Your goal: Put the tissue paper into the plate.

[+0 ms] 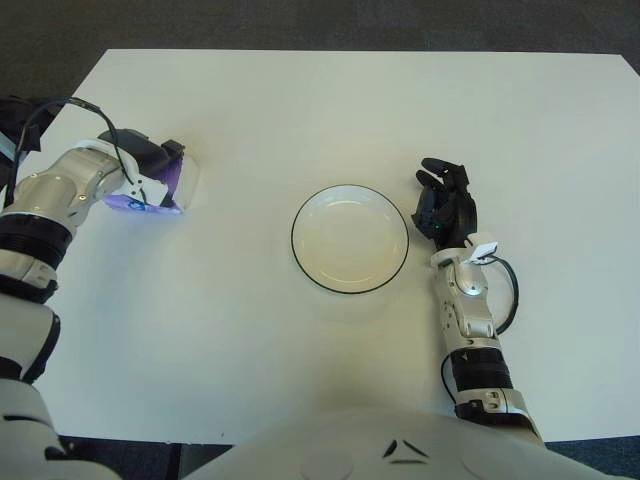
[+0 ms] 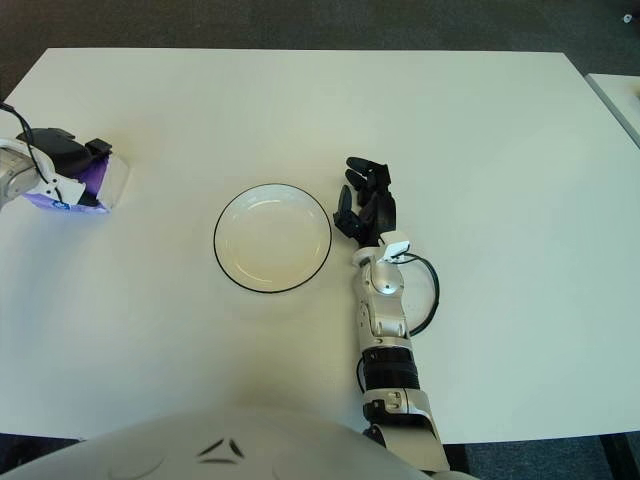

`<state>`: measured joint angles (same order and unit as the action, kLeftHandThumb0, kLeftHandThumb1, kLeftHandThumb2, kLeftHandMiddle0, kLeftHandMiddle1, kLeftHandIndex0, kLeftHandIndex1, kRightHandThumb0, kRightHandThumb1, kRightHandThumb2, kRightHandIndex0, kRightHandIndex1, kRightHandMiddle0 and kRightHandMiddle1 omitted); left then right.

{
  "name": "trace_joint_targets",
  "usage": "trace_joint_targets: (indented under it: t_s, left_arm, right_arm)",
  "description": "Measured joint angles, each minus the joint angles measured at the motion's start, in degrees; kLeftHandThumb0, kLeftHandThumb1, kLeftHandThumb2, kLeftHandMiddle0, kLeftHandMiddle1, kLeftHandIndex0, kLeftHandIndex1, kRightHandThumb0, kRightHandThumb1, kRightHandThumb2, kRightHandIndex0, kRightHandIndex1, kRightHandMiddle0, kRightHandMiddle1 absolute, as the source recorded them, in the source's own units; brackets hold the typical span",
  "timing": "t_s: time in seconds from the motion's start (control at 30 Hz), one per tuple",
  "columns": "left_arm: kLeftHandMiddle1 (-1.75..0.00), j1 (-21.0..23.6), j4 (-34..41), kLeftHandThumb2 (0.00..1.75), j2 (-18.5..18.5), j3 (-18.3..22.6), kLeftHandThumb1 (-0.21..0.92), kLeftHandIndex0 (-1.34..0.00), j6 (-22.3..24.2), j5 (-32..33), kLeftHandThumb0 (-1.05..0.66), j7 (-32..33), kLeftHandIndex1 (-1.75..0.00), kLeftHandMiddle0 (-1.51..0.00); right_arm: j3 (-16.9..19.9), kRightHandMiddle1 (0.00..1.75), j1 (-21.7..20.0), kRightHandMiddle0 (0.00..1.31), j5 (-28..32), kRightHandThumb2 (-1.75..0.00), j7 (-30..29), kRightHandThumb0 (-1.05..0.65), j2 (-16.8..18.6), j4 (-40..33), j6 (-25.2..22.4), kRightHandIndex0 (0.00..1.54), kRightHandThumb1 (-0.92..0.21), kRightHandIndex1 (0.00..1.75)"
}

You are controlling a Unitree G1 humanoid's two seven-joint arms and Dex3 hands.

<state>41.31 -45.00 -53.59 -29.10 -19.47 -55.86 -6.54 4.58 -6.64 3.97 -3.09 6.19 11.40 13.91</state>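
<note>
A white plate with a dark rim (image 1: pixel 350 238) sits at the table's middle and holds nothing. At the far left a purple and white tissue pack (image 1: pixel 160 190) lies on the table. My left hand (image 1: pixel 155 165) is over it, with dark fingers curled on its top. My right hand (image 1: pixel 443 198) shows just right of the plate, with its dark fingers spread and holding nothing. The pack also shows in the right eye view (image 2: pixel 85 185).
The white table (image 1: pixel 300 100) reaches to its far edge at the top of the view, with dark floor beyond. A black cable (image 1: pixel 505 295) loops at my right wrist. My own torso fills the bottom edge.
</note>
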Motion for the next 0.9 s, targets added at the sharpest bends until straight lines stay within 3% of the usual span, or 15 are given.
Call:
trace_joint_targets:
  t_s: [0.07,0.17,0.37,0.53,0.9]
  left_arm:
    - [-1.72,-0.4,-1.3,1.11,0.2,0.6,0.42,-0.54,-0.3,0.5,-0.51,5.4,-1.71,-0.88]
    - [-1.74,-1.4,-2.9,1.25,0.5,1.4,0.34,-0.59,-0.8,1.2,-0.49,14.0,-1.73,-1.02]
    - [-1.75,-2.4,-6.9,1.37,2.0,1.7,0.27,-0.65,-2.8,1.3,-0.5,31.3,-1.75,-1.17]
    - [-1.75,-3.1,-10.4,1.35,5.2,1.3,0.28,-0.64,-6.4,1.6,-0.49,44.5,-1.75,-1.19]
    - [-1.75,-1.4,-13.9,1.28,9.2,0.0,0.34,-0.59,-10.2,3.6,-0.47,50.5,-1.75,-1.15]
  right_arm:
    - [0.0,1.22,0.1,0.1,0.0,-0.93,0.0,-0.41,0.0,-0.3,0.0,0.29,-0.67,0.83]
    - [0.1,1.22,0.1,0.11,-0.1,-0.93,0.0,-0.41,0.0,-0.8,0.2,0.29,-0.67,0.83]
    - [0.1,1.24,-0.2,0.14,-0.2,-0.96,0.0,-0.4,0.0,-1.1,0.4,0.32,-0.65,0.87]
    - [0.2,1.26,-0.3,0.17,-0.3,-0.98,-0.2,-0.39,-0.1,-0.9,0.4,0.33,-0.63,0.89]
    - [0.1,1.28,0.1,0.19,-0.9,-0.99,-0.7,-0.4,-0.2,-0.4,0.4,0.36,-0.63,0.93]
